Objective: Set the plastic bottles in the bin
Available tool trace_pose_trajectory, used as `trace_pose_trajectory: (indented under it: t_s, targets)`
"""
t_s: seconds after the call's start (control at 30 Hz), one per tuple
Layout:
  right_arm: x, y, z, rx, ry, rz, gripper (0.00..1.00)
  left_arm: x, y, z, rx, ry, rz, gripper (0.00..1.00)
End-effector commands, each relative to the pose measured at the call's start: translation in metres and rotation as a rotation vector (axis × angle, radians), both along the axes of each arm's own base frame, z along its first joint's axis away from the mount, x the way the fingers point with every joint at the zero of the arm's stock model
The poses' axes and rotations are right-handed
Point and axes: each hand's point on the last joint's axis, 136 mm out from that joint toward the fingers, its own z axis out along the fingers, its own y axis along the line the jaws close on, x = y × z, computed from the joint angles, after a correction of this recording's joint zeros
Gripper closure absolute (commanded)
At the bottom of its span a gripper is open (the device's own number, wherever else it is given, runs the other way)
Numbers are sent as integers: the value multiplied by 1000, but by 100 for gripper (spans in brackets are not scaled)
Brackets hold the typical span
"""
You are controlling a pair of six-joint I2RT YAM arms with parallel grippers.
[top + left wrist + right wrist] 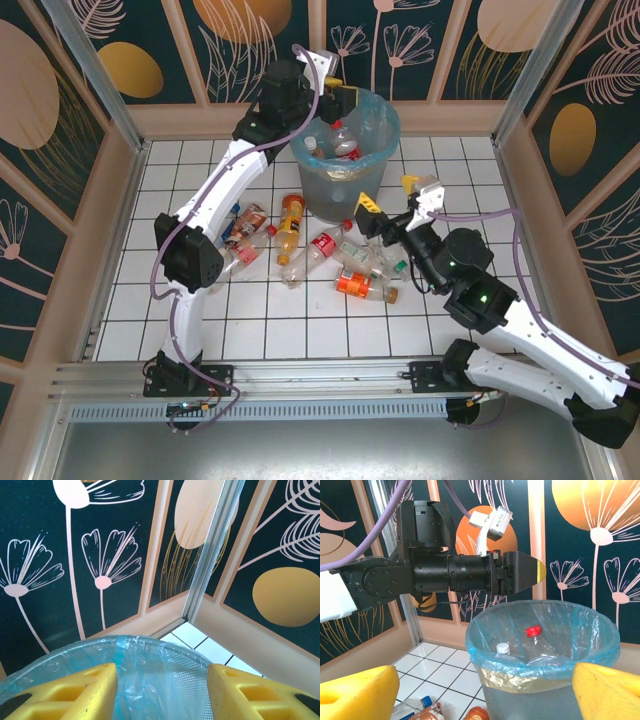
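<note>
Far left on the counter, our left arm reaches out to the bin. Our left fingers hang over the bin's back rim, spread apart with nothing between them, and through that gap the wrist view gives us the blue liner. We judge this to be the release step above the bin. To do it well, we would hold these fingers wide and well inside the rim line. We would then lift straight up before swinging away, so that neither finger snags the liner or drags the bin. A few plastic bottles lie inside the bin. Many more form a loose heap on the counter just in front of it. Further right, our right fingers hover beside the bin's near right flank, well above the heap, wide apart and empty. We would hold that arm off until the left one is clear of the rim.
</note>
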Motion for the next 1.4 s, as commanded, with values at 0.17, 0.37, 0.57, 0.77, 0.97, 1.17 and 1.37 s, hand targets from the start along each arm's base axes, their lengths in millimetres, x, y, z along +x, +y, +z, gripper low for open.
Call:
trace_pose_trajectory:
  t_s: [0.17, 0.37, 0.57, 0.77, 0.97, 1.17, 1.37]
  targets:
    - [5, 6, 4, 22, 11, 5, 10, -21, 14, 51, -63, -84, 3, 51]
    - [13, 35, -8, -66, 85, 76, 21, -37, 38, 89, -111, -97, 80, 52]
    - [15, 94, -43, -234, 205, 278, 28, -67, 86, 99, -100, -76, 241, 52]
    - [16, 149, -91, -383, 337, 454, 28, -104, 151, 54, 9, 5, 465, 50]
    - [34, 179, -132, -394, 497, 458, 40, -144, 215, -36, 246, 131, 656, 39]
    - [45, 172, -144, -364, 532, 424, 44, -183, 256, -153, 589, 349, 698, 30]
    - [52, 141, -142, -354, 525, 334, 46, -198, 262, -222, 745, 485, 635, 25]
